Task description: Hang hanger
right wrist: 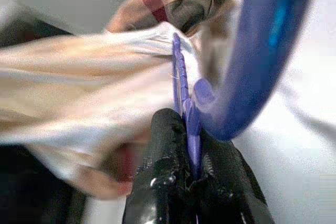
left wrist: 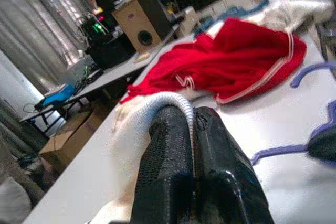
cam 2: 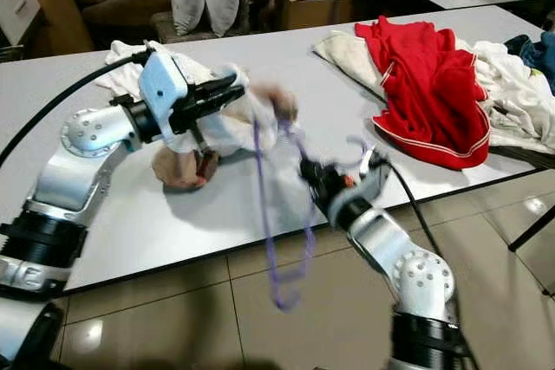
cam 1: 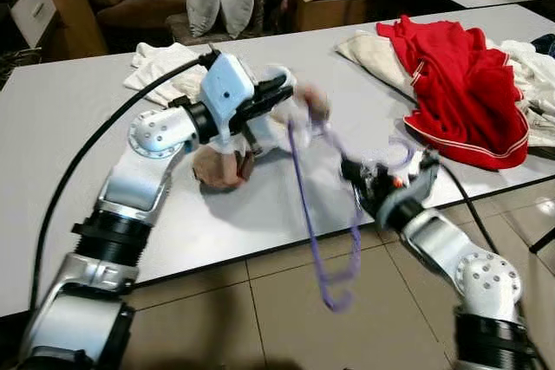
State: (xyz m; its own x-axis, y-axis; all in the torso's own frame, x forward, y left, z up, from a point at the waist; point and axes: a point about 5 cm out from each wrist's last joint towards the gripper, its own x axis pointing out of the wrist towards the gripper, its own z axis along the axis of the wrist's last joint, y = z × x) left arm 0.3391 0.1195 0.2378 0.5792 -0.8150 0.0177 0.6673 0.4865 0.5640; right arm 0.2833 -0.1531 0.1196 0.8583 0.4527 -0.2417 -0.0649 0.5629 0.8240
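Hanger — thin purple plastic, a long loop with a curled hook — is hanging between my two arms over the front edge of the white table, its lower end dangling above the tiled floor.

Working left to right: my left gripper is reaching across the tabletop with its fingers pressed together on a fold of pale, soft cloth. I judge I am holding the garment up so its opening can take the frame. A brown, crumpled item is lying just beneath that arm.

Purple frame is running down through the thin white fabric — blur is obscuring exactly how far it is threaded.

My right gripper is hovering at the table edge, fingers pinching the flat ridged bar of the frame near the hook, which keeps it steady while the cloth is being worked.

Further right, a red garment with white trim is lying heaped on the table, touching a pile of pale laundry.
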